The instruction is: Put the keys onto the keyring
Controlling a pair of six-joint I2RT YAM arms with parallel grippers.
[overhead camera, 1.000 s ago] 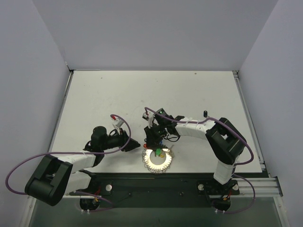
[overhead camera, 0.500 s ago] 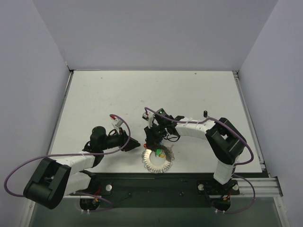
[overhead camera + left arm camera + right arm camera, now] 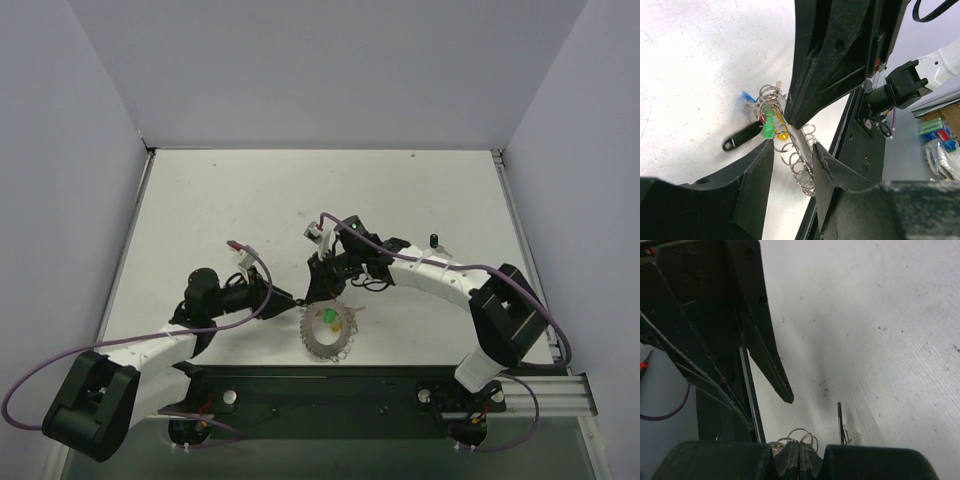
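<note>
The keyring [image 3: 328,336], a silvery ring with a coiled, toothed rim, sits near the table's front edge, tipped up on one side. Small green [image 3: 330,317] and yellow keys hang at its centre hole. In the left wrist view the green key [image 3: 768,131] and yellow key [image 3: 782,136] cluster on the keyring [image 3: 801,170]. My right gripper [image 3: 318,296] is shut on the ring's far rim; wire loops [image 3: 801,436] poke up at the right gripper [image 3: 800,446]. My left gripper [image 3: 296,300] stands open just left of the ring, and the left gripper [image 3: 793,145] frames the coil without clamping it.
A black strap-like tag [image 3: 742,136] and a blue piece [image 3: 746,96] lie beside the keys. A thin dark upright piece [image 3: 840,422] stands past the right fingertips. A small black post [image 3: 433,240] stands at the right. The table's front edge [image 3: 330,368] is close in front of the ring.
My right gripper has closed on the ring's rim, and its arm has swung outward. The ring went from lying flat and bright to tipped and darker. The left arm has shifted slightly.
</note>
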